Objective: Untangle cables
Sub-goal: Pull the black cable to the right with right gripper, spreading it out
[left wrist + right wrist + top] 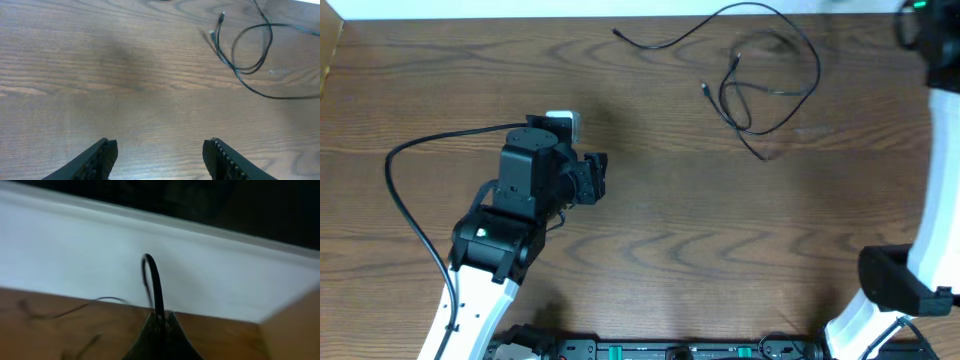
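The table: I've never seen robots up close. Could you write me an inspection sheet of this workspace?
Surface: brown wood-grain table.
Job's things: thin black cables, loose crossing loops with small plug ends, at the table's far right.
Clutter: nothing seen.
Grippers: left claw open, holding nothing, above the wood; right claw shut on a strand of the thin black cables, which arches upward.
Cables: the robot's own thick black cable curves across the table's left side.
Surroundings: white wall beyond the table's far edge.
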